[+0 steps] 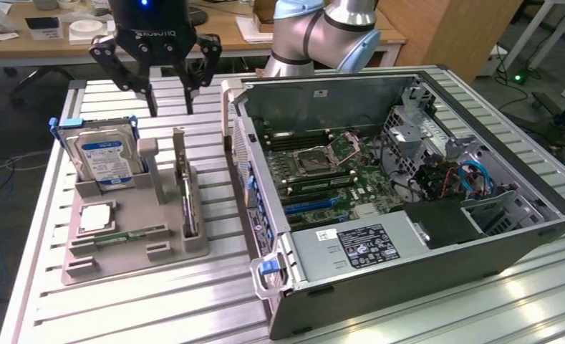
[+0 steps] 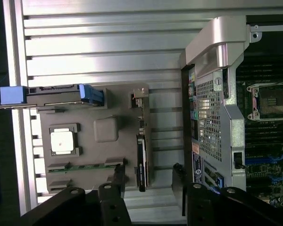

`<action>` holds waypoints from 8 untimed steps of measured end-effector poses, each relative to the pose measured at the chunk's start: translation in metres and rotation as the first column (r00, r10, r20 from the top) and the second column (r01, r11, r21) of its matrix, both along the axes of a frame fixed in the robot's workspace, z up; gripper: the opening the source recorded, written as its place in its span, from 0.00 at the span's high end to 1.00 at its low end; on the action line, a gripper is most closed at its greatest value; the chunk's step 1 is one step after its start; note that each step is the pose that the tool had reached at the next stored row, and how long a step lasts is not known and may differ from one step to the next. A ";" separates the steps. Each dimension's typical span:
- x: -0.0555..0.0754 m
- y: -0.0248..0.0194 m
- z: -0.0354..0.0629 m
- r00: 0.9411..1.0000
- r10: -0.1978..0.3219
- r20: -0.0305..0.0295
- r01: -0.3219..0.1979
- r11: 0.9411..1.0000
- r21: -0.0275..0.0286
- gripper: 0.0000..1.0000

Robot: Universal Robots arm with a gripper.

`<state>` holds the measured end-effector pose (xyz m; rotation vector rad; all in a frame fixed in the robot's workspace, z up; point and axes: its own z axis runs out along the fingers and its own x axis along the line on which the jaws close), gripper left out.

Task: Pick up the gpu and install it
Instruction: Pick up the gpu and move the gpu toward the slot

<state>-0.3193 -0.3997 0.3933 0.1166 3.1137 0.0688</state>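
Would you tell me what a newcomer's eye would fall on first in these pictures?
The open computer case at the exterior view's right, its motherboard bare, draws the eye first. At that view's left, a grey holder carries a blue-labelled hard drive and the gpu standing on edge. The open gripper hangs above the holder's far end, holding nothing.

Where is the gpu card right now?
In the exterior view the gpu stands on edge in the grey holder, on the exterior view's left, between the hard drive and the open computer case. The gripper hangs above it.
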 end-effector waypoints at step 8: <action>0.000 -0.0008 -0.0023 0.999 0.035 -0.007 -0.035 0.999 -0.002 0.35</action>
